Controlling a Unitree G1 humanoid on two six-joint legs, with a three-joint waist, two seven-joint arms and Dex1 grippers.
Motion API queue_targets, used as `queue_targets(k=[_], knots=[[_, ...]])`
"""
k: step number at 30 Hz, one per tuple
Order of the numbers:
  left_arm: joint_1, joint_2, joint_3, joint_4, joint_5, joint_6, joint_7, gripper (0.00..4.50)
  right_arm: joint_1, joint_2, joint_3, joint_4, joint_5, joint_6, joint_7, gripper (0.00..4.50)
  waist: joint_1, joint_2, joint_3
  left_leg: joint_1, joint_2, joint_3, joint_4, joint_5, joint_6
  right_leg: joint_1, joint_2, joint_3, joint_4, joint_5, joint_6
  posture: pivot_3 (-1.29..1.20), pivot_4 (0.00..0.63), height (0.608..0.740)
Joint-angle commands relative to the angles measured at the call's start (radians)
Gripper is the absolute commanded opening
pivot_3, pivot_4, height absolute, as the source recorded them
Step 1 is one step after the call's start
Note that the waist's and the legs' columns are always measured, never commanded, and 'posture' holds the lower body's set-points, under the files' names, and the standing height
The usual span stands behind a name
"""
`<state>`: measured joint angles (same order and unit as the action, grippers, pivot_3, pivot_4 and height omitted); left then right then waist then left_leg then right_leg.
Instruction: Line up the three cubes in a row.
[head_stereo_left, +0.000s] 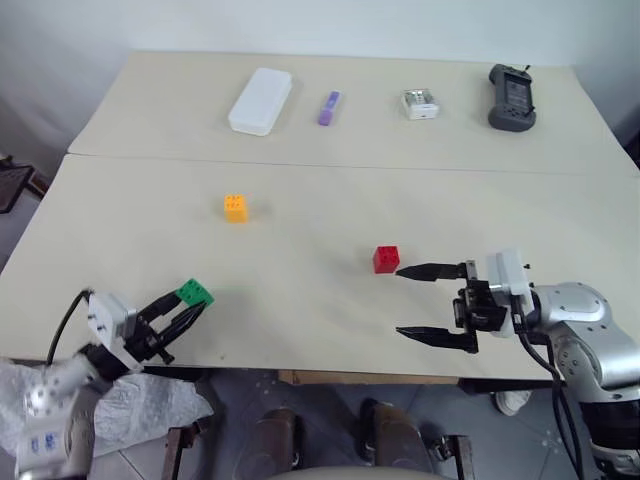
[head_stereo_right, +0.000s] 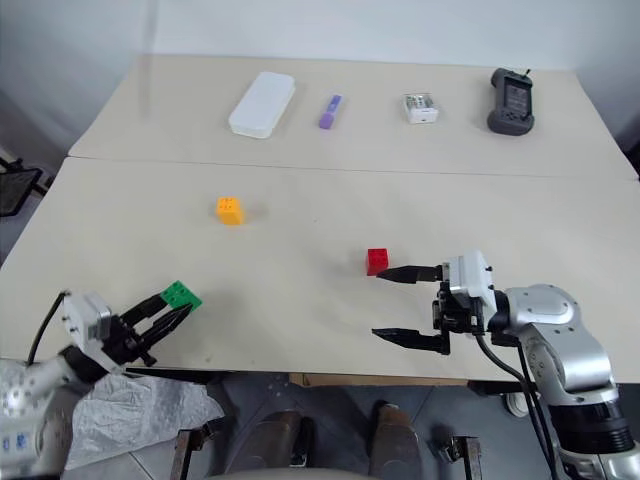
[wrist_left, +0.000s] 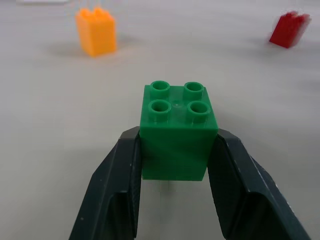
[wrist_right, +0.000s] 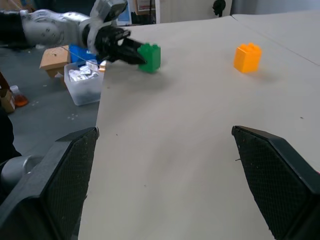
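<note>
Left tool (wrist_left: 175, 165) clamps green cube (wrist_left: 177, 132) | studs up in wrist view

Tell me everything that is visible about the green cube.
The green cube is a small brick of glossy-looking plastic with four round studs on top. It is held upright near the table's front left edge. The left pincer is shut on it, one black finger on each side. The other cubes lie well apart from it.
</note>
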<state>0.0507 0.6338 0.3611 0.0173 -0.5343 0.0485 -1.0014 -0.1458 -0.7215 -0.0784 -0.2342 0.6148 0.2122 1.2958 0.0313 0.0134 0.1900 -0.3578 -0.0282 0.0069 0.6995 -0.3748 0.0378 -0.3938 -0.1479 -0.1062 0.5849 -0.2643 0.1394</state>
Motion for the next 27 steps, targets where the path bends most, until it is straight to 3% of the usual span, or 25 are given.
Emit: queue_targets(k=[1, 5, 8, 12, 18, 27], knots=[[-0.193, 0.075, -0.078, 0.066, -0.038, 0.046, -0.177, 1.48, 0.008, -0.014, -0.039, -0.020, 0.007, -0.011, -0.009, 4.50, 0.001, 0.000, 0.000, 0.000, -0.001, 0.000, 0.000, 0.000, 0.000, 0.000, 0.000, 0.000, 0.001, 0.000, 0.000, 0.00, 0.150, 0.740], [-0.453, 0.070, -0.238, 0.212, 0.054, 0.010, -0.332, 1.48, 0.032, -0.027, -0.070, -0.012, -0.001, -0.014, -0.016, 4.50, -0.009, 0.001, 0.000, 0.001, -0.005, 0.002, -0.001, 0.000, 0.003, 0.000, -0.002, 0.001, 0.002, 0.001, 0.001, 0.00, 0.150, 0.740], [-0.758, -0.052, -0.412, 0.482, 0.194, -0.107, -0.449, 1.48, 0.076, -0.043, -0.114, -0.017, 0.031, 0.019, -0.021, 4.50, 0.005, 0.000, 0.000, 0.000, -0.009, 0.003, 0.000, -0.001, 0.004, 0.000, 0.000, -0.003, 0.002, 0.001, 0.001, 0.00, 0.150, 0.740], [-0.955, -0.174, -0.463, 0.803, 0.285, -0.236, -0.474, 1.48, 0.111, -0.022, -0.162, -0.027, 0.038, 0.009, -0.062, 4.50, 0.001, -0.003, 0.000, -0.006, -0.011, 0.009, 0.002, 0.000, 0.006, -0.001, 0.000, -0.009, -0.001, 0.002, 0.003, 0.00, 0.150, 0.740], [-1.066, -0.287, -0.474, 1.076, 0.366, -0.367, -0.472, 1.48, 0.232, 0.020, -0.276, -0.048, 0.013, -0.050, -0.155, 4.50, -0.008, -0.005, 0.001, -0.007, -0.007, 0.016, 0.000, 0.000, 0.006, -0.003, -0.001, -0.020, -0.002, 0.001, 0.003, 0.00, 0.150, 0.740], [-1.087, -0.350, -0.453, 1.176, 0.425, -0.428, -0.406, 1.48, 0.315, 0.056, -0.310, -0.093, 0.013, -0.081, -0.220, 4.50, -0.002, -0.005, 0.001, -0.008, -0.004, 0.017, 0.007, 0.000, 0.007, -0.003, -0.002, -0.017, -0.001, 0.004, 0.007, 0.00, 0.150, 0.740]])
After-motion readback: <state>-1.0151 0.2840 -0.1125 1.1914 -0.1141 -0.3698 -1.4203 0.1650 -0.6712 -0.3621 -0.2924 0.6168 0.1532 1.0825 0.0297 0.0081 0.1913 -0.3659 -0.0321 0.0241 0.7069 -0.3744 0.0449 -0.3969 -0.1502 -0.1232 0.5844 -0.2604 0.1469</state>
